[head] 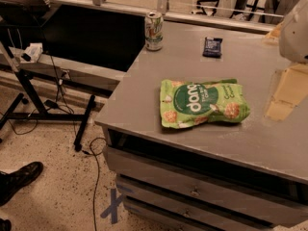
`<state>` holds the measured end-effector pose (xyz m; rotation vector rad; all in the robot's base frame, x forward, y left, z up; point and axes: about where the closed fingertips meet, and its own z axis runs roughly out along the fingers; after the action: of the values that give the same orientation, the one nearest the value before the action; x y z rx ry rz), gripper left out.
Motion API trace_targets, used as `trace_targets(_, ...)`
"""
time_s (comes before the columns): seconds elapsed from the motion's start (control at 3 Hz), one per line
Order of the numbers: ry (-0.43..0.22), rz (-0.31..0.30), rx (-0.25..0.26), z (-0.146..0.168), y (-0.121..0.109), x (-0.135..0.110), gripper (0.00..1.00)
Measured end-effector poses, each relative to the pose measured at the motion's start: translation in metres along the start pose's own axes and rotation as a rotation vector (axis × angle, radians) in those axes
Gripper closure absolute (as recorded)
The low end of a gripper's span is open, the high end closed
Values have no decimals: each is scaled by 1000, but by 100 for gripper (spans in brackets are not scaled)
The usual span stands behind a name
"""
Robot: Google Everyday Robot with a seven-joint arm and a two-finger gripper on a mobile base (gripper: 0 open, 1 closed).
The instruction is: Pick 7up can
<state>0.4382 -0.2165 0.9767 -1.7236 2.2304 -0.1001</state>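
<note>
The 7up can (153, 31) stands upright at the far left corner of the grey table (144, 85). It has a white-silver and green body with a silver top rim. My gripper (283, 97) comes in from the right edge of the camera view. It hangs over the right side of the table, far to the right of the can and nearer than it. It touches none of the objects.
A flat green snack bag (204, 103) lies in the middle of the table. A small dark blue wrapper (212, 46) lies at the back, right of the can. Drawers (192, 191) run under the table front. A black stand (33, 95) and cables are on the floor to the left, with shoes (17, 179) at the lower left.
</note>
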Motion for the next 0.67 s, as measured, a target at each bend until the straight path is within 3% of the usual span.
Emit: trace_targets(0.67, -33, 6, 15, 7, -13, -10, 0)
